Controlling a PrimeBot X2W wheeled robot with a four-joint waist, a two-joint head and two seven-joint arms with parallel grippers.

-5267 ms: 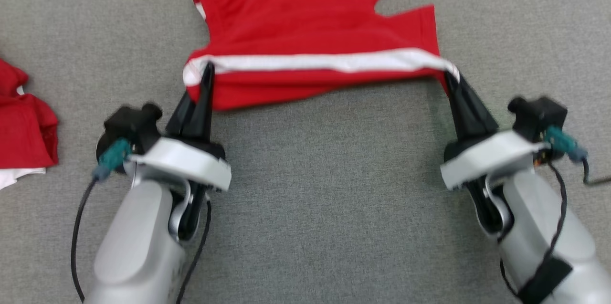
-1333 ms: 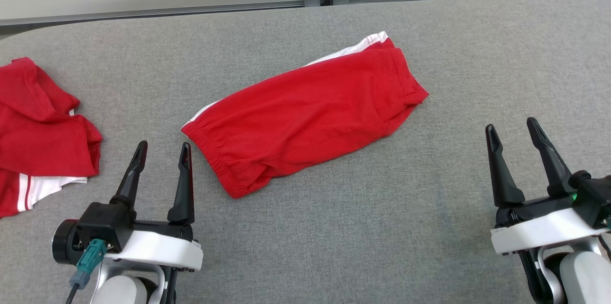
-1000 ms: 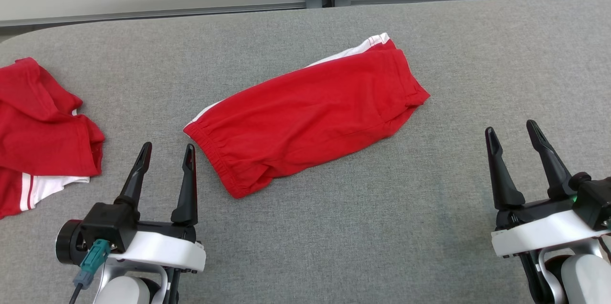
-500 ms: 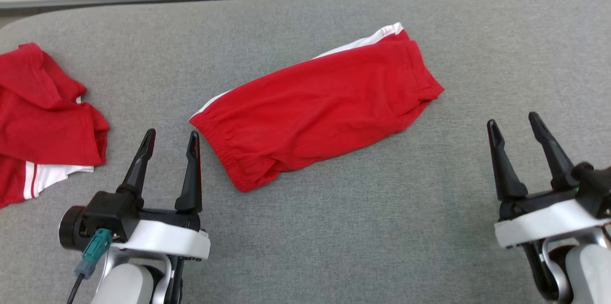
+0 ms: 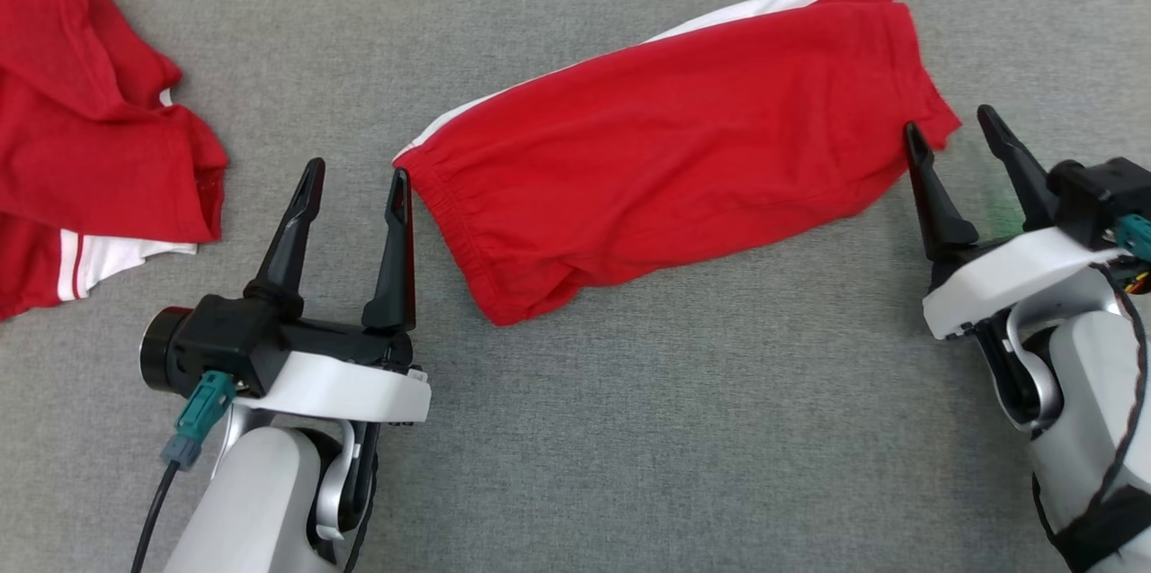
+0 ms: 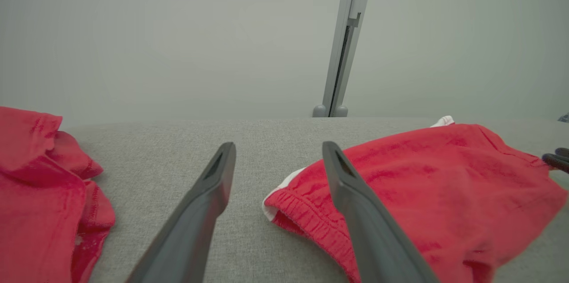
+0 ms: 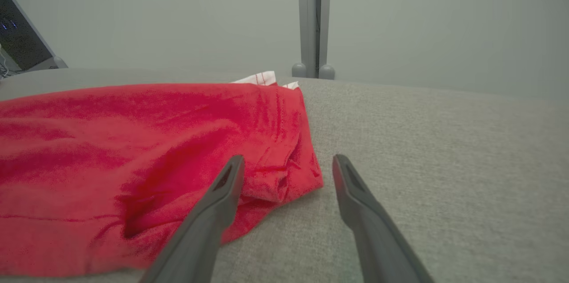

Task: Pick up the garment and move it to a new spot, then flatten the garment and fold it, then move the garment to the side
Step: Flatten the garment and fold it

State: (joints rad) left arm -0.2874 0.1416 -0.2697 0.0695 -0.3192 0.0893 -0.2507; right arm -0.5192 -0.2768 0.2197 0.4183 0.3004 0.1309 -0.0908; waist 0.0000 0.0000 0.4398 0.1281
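The garment [image 5: 683, 155] is a pair of red shorts with a white side stripe, folded into a long band lying aslant across the grey table. My left gripper [image 5: 357, 177] stands open just left of its elastic waistband end [image 6: 302, 205], its right fingertip close to the cloth. My right gripper [image 5: 951, 125] is open at the leg-hem end [image 7: 284, 172], its left finger at the edge of the fabric. Nothing is held between either pair of fingers.
A second red garment [image 5: 85, 132] with white stripes lies crumpled at the left edge of the grey cloth-covered table [image 5: 647, 429]. In the wrist views a pale wall with a grey post [image 6: 344, 38] rises behind the table's far edge.
The head camera has tilted down and closer, so the whole picture shifted. Both open grippers have let go of the folded shorts. Earlier, both were shut on the garment's white side stripe.
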